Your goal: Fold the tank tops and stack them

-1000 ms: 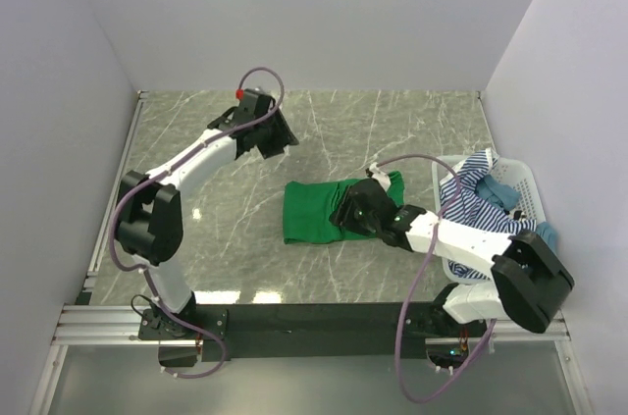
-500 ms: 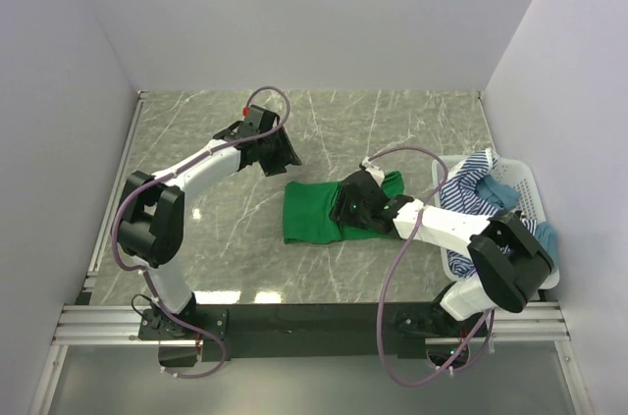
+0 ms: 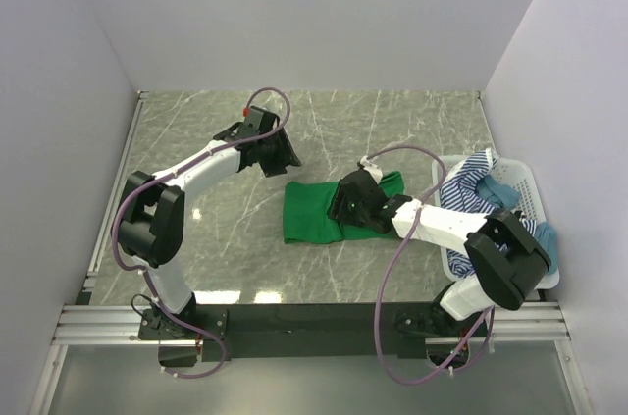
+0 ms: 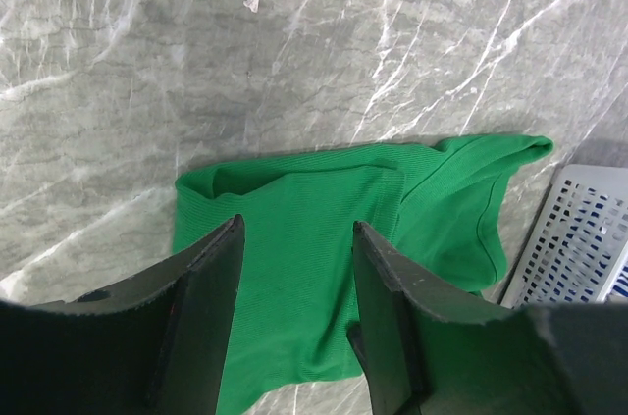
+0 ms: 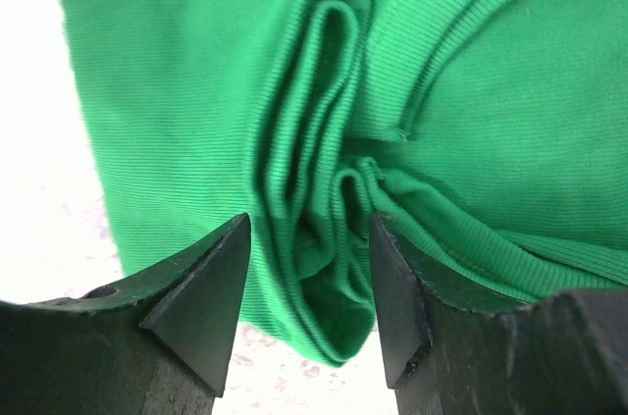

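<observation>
The marble-patterned table (image 3: 392,121) fills the floor of the cell. A white slatted basket (image 3: 538,201) sits at its right edge, holding the navy-and-white striped tank top (image 3: 463,189), which pokes over the far rim, and the teal tank top (image 3: 502,195) beside it. The green tank top (image 3: 309,214) lies partly folded near the middle of the table, just left of the basket. The right gripper (image 5: 309,229) is down on the green top's right part, its jaws apart and straddling a bunched ridge of cloth. The left gripper (image 4: 296,238) hangs above the table beyond the green top, jaws apart, holding nothing.
</observation>
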